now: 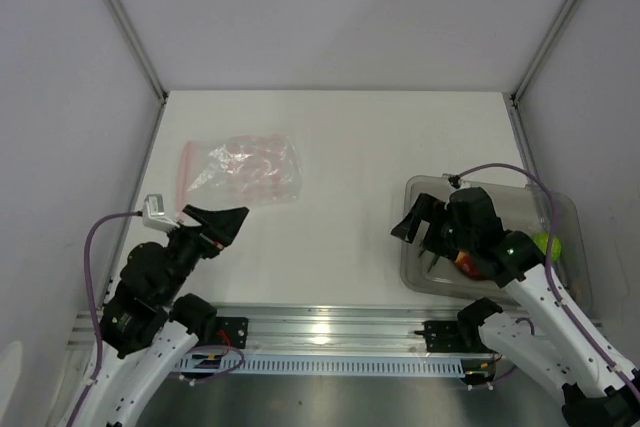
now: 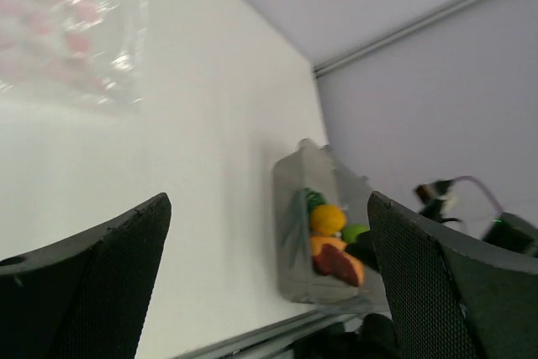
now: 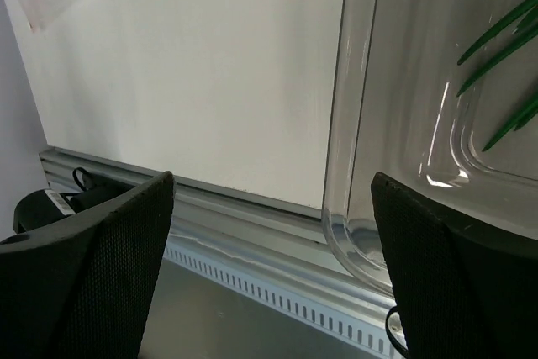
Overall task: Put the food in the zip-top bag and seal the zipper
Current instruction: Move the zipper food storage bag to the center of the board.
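Far to the left of the tray [image 1: 565, 209], well apart from it across the bare white table [image 1: 340, 147], the zip-top bag [image 1: 245, 169] lies flat and crinkled. Its pink-red zipper [image 1: 184, 172] runs along the edge farthest from the tray. Whether that mouth is open or pressed shut cannot be told from here, and nothing shows inside the bag. The left gripper [image 1: 222, 225] hovers just on the near side of the bag, also far left of the tray, with its fingers [image 2: 101, 283] spread wide and nothing between them. Further right, the right gripper [image 1: 418, 225] hangs over the tray's left rim, its fingers [image 3: 92, 275] likewise spread and empty. All the food sits in the tray: a reddish-brown slice [image 2: 336, 263] at its near end, a yellow-orange fruit [image 2: 327, 219] and a green fruit [image 2: 355, 231] touching it, and a dark-green bit [image 2: 313, 200] just behind them. So the task looks to be at its very start. No piece has been lifted, every piece has to cross from the tray to the bag, the mouth probably needs holding open, and the zipper is yet to be sealed.
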You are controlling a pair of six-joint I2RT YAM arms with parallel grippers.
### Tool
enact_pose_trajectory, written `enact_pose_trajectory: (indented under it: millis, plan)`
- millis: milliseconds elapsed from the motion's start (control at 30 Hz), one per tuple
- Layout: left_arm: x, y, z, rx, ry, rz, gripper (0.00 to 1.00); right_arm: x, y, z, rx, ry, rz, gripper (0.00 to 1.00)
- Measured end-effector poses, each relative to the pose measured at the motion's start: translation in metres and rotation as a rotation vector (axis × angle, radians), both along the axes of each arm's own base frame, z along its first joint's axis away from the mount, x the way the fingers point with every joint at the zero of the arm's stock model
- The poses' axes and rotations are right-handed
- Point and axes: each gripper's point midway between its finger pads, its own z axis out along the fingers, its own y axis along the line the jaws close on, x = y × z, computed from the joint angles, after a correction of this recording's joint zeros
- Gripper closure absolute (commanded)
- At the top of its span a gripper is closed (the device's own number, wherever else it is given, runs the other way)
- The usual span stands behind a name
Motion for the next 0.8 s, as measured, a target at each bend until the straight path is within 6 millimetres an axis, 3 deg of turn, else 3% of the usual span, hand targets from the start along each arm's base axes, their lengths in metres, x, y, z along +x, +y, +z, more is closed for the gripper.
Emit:
enact_pose_trajectory:
  millis: [133, 233, 333, 467, 567, 633, 800]
  plan:
    - [-0.01, 0.019, -0.04, 0.079, 0.141, 0.069, 0.01, 0.014, 0.006, 0.02, -0.037, -0.049, 0.026, 0.01]
    - [-0.022, 0.029, -0.041, 0.091, 0.11, 0.082, 0.01, 0.03, 0.033, 0.048, -0.021, -0.141, 0.099, 0.01]
    - [-0.026, 0.032, -0.035, 0.098, 0.07, 0.079, 0.0, 0.043, 0.077, 0.066, -0.016, -0.215, 0.211, 0.01]
    - [-0.03, 0.033, -0.034, 0.131, 0.064, 0.07, 0.01, 0.069, 0.141, 0.071, -0.015, -0.252, 0.324, 0.01]
    - [-0.039, 0.036, -0.024, 0.145, 0.047, 0.052, 0.01, 0.096, 0.181, 0.058, -0.01, -0.255, 0.366, 0.01]
    - [-0.045, 0.037, -0.015, 0.143, 0.034, 0.045, 0.0, 0.112, 0.204, 0.039, -0.014, -0.236, 0.388, 0.01]
    - [-0.046, 0.035, -0.014, 0.171, 0.08, 0.027, 0.0, 0.142, 0.241, -0.012, -0.042, -0.17, 0.407, 0.02]
